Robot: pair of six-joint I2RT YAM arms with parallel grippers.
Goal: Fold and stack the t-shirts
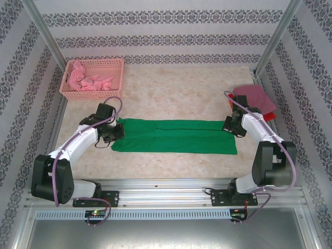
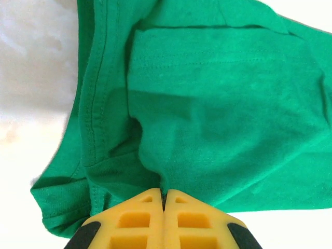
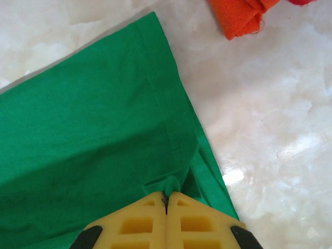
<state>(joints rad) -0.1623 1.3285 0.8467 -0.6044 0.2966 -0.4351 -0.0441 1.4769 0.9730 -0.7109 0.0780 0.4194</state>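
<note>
You have open bench (image 1: 176, 93) beyond the green shirt (image 1: 176, 136); the pink basket (image 1: 91, 95) blocks far left, the folded stack (image 1: 254, 97) far right.

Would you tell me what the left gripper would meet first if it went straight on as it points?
Most likely more of the bright green cloth t-shirt that the left gripper pinches; depth beyond is unclear.

Lighting bright and even, from overhead. Shadows soft: one dark crease on the green t-shirt (image 2: 218, 114) in the left wrist view. Glare: bench (image 3: 270, 104) blown white in both wrist views, shiny patch just right of the right tool (image 3: 166, 197). Top view sharp throughout.
</note>
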